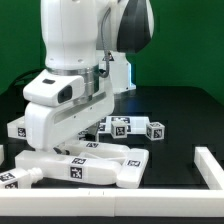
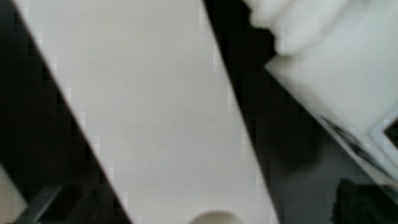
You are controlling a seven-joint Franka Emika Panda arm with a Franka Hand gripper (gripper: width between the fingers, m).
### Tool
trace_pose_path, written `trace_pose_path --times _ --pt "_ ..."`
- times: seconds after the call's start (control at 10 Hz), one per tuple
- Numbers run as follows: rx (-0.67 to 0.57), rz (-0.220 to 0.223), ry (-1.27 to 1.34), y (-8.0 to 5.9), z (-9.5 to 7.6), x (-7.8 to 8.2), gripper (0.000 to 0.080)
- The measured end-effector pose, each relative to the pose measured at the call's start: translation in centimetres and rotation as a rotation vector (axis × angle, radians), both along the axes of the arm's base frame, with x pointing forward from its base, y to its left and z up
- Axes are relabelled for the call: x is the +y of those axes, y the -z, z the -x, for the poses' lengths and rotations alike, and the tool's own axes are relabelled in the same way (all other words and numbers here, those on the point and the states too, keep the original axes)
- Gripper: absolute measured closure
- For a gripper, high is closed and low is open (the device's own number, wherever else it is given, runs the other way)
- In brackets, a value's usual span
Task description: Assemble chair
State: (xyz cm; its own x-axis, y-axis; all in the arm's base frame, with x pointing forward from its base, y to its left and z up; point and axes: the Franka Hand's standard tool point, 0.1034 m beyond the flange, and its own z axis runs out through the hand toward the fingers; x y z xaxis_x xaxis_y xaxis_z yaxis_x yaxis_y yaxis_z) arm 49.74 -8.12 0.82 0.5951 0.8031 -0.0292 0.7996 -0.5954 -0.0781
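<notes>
Black table point(image 1: 185, 115) under a green backdrop point(image 1: 190, 40), one white rail point(image 1: 212, 168) along its front edge and corner. At least five loose chair pieces point(image 1: 120, 126) lie mid-table: one open frame of long bars nearest the front edge, small blocks point(image 1: 155, 130) behind. One gripper point(image 1: 88, 140) hangs low over the frame, jaws wide, gripping nothing that shows. One long bar point(image 2: 143, 110) fills the wrist view. Bare room lies toward the far edge.
</notes>
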Motion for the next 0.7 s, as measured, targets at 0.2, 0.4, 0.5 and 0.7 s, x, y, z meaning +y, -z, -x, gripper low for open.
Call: trace_pose_path --times 0.2,0.4,0.5,0.7 --pt "0.001 0.000 0.001 0.01 0.02 0.01 0.0151" --pt "0.001 0.000 0.001 0.04 0.03 0.01 0.0292" --pt "0.001 0.000 0.000 0.04 0.02 0.01 0.0441" --pt "-0.020 0.002 -0.035 -0.09 -0.30 -0.75 0.0514"
